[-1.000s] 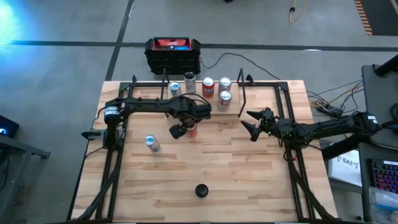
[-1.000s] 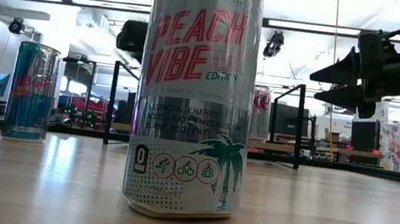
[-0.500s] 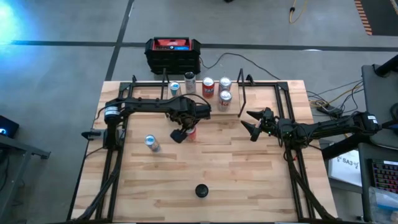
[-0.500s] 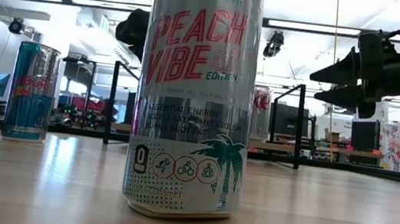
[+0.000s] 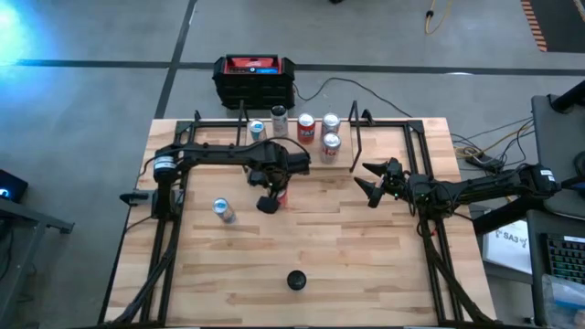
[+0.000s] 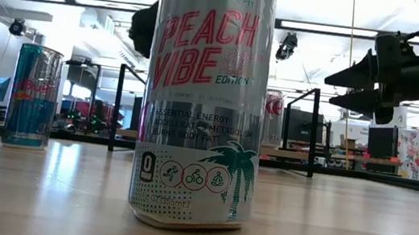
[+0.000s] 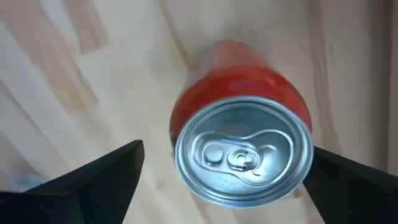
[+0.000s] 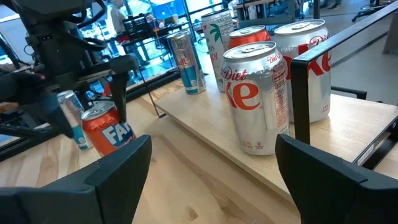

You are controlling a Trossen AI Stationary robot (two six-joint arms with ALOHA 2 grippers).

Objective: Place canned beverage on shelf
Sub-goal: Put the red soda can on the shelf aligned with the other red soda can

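Since a second ago my left pincer (image 5: 271, 198) has shifted a little sideways over the orange can (image 7: 242, 152) and its fingers have spread apart; they now stand wide, one on each side of the can, not yet touching it. Seen from my left wrist, the can stands upright on the bench (image 5: 347, 247) directly below me, silver lid and pull tab facing up, roughly midway between my two fingers.

To my judgement it is a thin-walled aluminium drink can: stiff enough if still full, but easily dented if I squeeze hard, and its smooth painted side looks slippery. Full, it would be moderately heavy and slosh a little; I cannot tell whether it is full. I would take hold across the middle of the cylinder wall, below the lid's rim, with the fingers square on opposite sides, so it neither tips nor slides out.

Beyond my left pincer, toward the far edge of the bench, the shelf (image 5: 302, 148) already carries several cans, among them two Diet Coke cans (image 8: 256, 93). A free spot on the plank must be chosen with care.

My right pincer (image 5: 376, 185) waits with fingers apart, holding nothing, near the shelf's end upright. Another slim can (image 5: 222, 210) stands off to my left pincer's outer side.
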